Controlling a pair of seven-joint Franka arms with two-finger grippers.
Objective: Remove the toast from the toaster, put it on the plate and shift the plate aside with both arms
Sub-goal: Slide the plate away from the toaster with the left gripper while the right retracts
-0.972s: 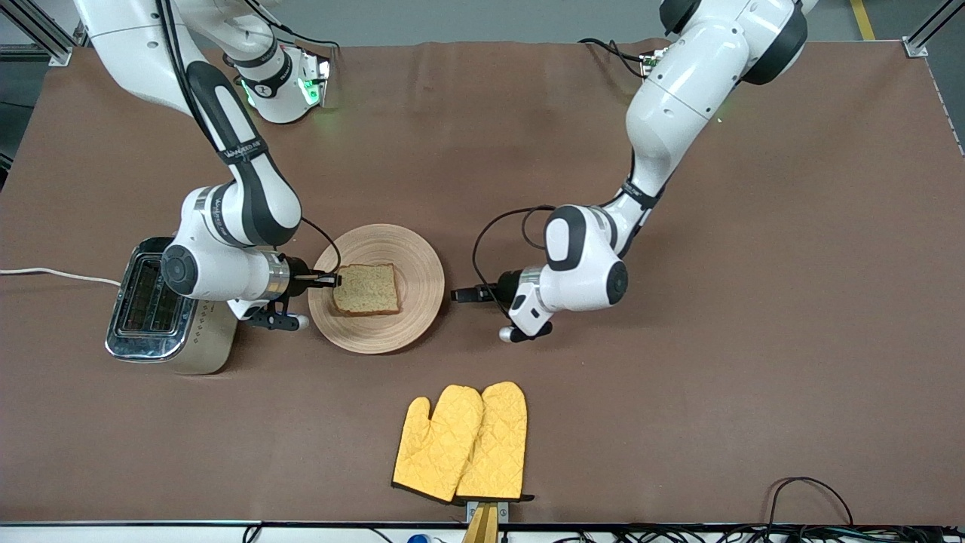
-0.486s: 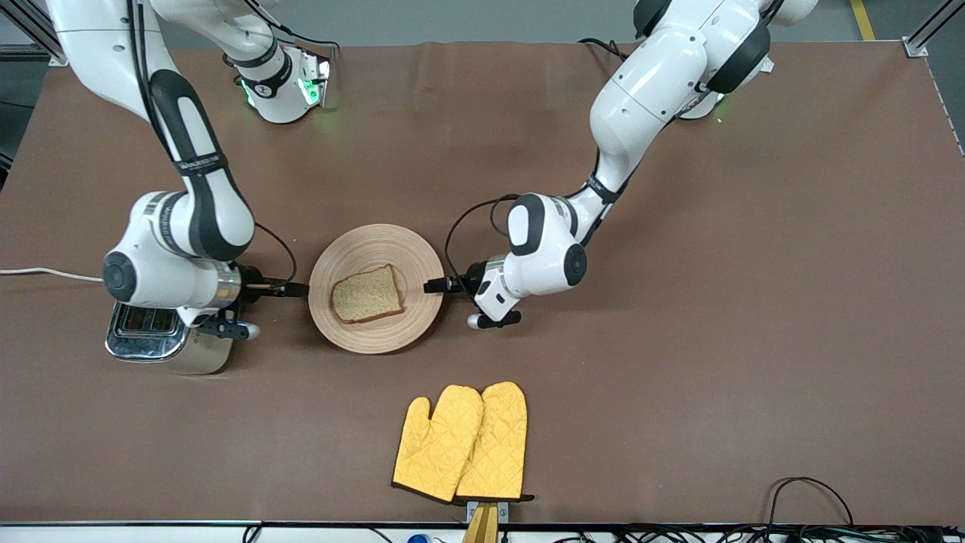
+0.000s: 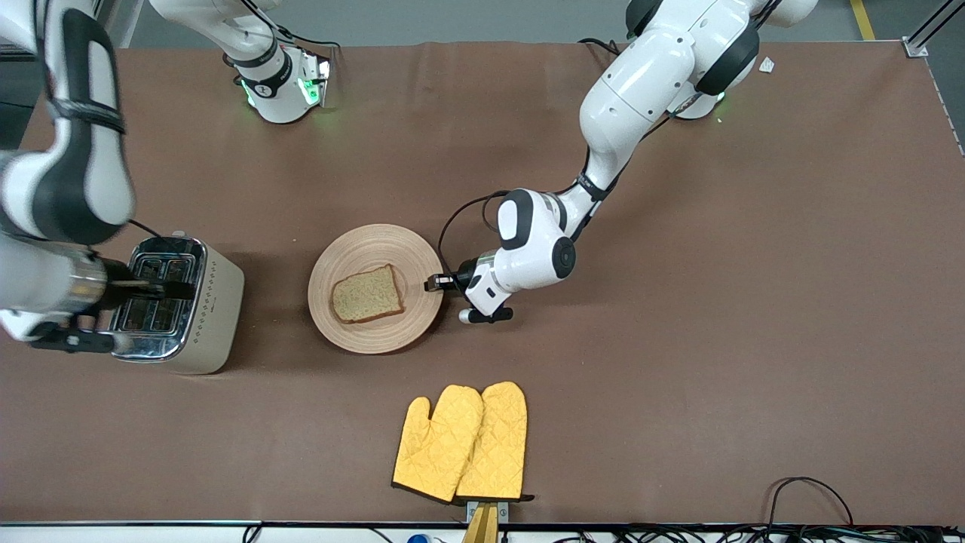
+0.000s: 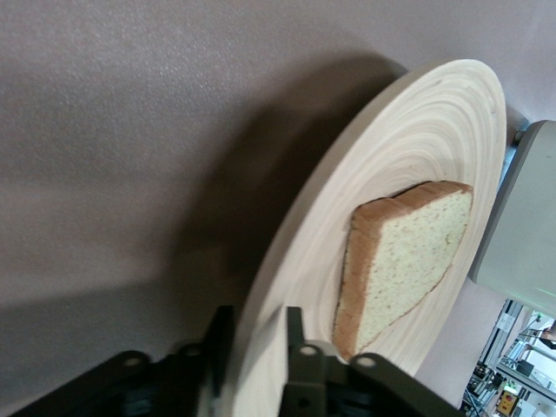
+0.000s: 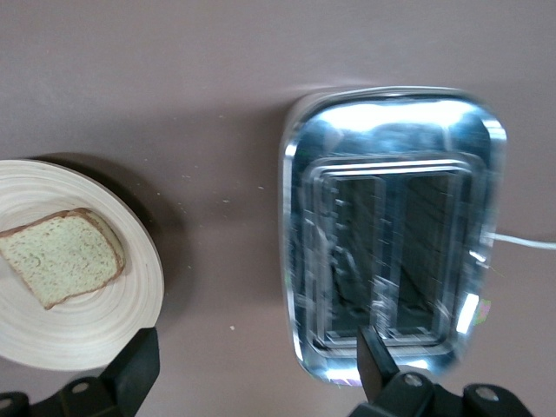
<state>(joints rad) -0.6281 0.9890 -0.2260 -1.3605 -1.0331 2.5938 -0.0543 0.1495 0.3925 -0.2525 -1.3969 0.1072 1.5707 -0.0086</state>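
Note:
The toast (image 3: 367, 294) lies flat on the wooden plate (image 3: 392, 245), which rests on the brown table. My left gripper (image 3: 431, 283) is at the plate's rim on the side toward the left arm's end. In the left wrist view its jaws (image 4: 256, 317) are closing on the rim of the plate (image 4: 417, 148), one finger under and one on top, beside the toast (image 4: 408, 261). My right gripper (image 3: 162, 288) is open and empty over the toaster (image 3: 215, 317). In the right wrist view it (image 5: 256, 347) hangs above the toaster (image 5: 391, 226), with the plate (image 5: 130, 313) and toast (image 5: 61, 256) off to one side.
The silver two-slot toaster stands beside the plate toward the right arm's end of the table. A pair of yellow oven mitts (image 3: 464, 441) lies nearer to the front camera than the plate. Cables (image 3: 814, 490) run along the front edge.
My right gripper let go of the toast, left it on the plate and drew back over the toaster. My left gripper moved in to the plate's rim and is closing on it.

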